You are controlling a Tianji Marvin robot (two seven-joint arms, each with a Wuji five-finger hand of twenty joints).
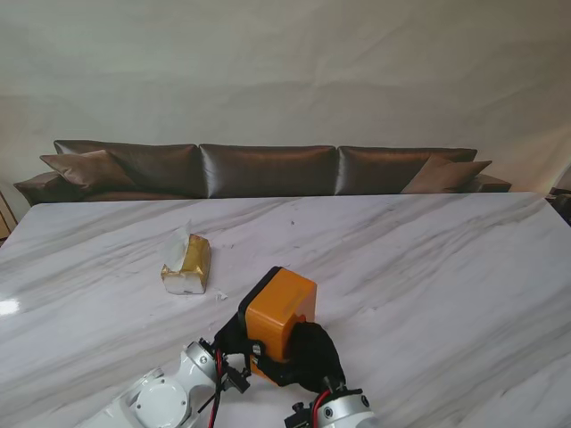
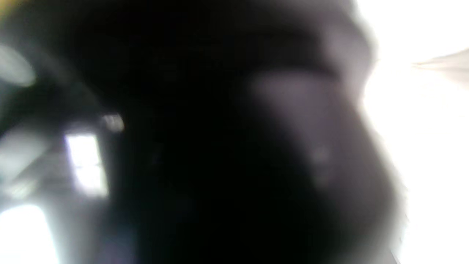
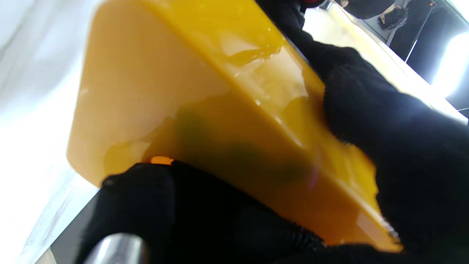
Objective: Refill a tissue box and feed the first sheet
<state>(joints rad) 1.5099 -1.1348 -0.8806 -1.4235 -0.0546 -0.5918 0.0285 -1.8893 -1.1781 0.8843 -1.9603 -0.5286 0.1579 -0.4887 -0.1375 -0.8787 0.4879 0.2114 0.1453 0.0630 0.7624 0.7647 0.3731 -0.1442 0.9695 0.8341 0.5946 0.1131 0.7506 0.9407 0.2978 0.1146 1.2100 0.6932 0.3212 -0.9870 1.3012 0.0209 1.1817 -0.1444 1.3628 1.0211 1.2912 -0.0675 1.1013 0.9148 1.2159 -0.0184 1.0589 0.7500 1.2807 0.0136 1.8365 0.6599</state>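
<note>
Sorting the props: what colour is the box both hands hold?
Orange tissue box, clearest in the stand view.

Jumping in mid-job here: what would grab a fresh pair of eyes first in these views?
The bright orange tissue box, held tilted off the table near me between the black-gloved right hand and left hand; in the right wrist view it fills the picture. Next, the gold tissue pack lying alone to the left and farther from me on the white marble table, white tissue poking from it. The left wrist view is a dark blur.

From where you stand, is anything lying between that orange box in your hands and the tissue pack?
Almost nothing. The orange box is held near me; the tissue pack lies farther off to the left. Between them is bare marble table, except a tiny white scrap.
</note>
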